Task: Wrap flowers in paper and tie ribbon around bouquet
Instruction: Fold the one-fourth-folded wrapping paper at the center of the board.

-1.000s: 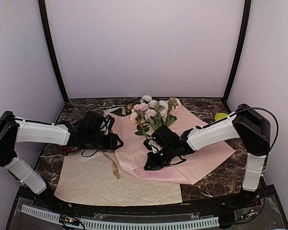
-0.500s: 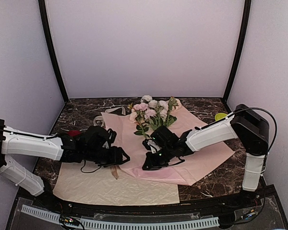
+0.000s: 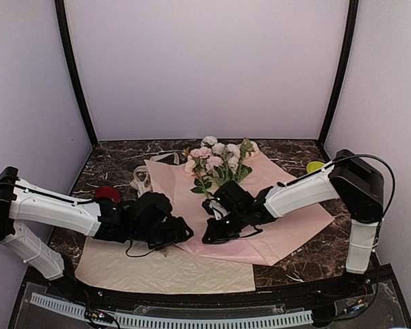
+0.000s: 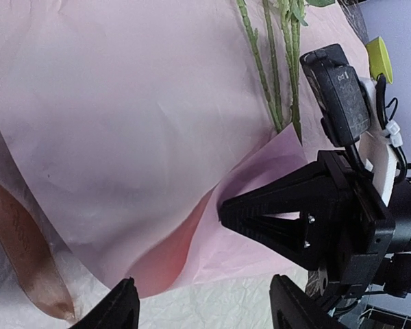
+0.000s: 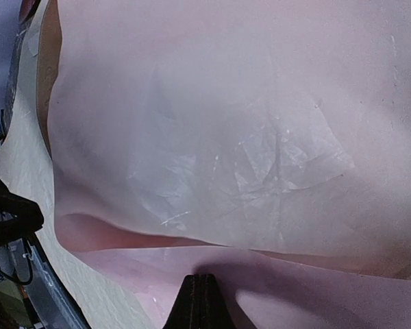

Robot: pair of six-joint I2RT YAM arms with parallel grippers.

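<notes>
One pink paper [image 3: 288,226] spread on desk [image 3: 109,164], roses [image 3: 216,159] lying on its far end. Left wrist: left pincer [image 4: 209,305] released, fingers wide above paper's near edge; tan ribbon [image 4: 27,253] just beside. Right wrist: right pincer [image 5: 199,301] clenched on raised paper fold.

The dark marble table [image 3: 308,259] carried the pink paper [image 3: 294,219], partly over a cream sheet [image 3: 157,269], a red object [image 3: 107,194] at left and a yellow-green object [image 3: 315,166] at right.

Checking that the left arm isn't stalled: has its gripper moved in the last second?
Yes. The left gripper has slid toward the table's near edge and rightward, away from the flowers, up to the paper.
</notes>
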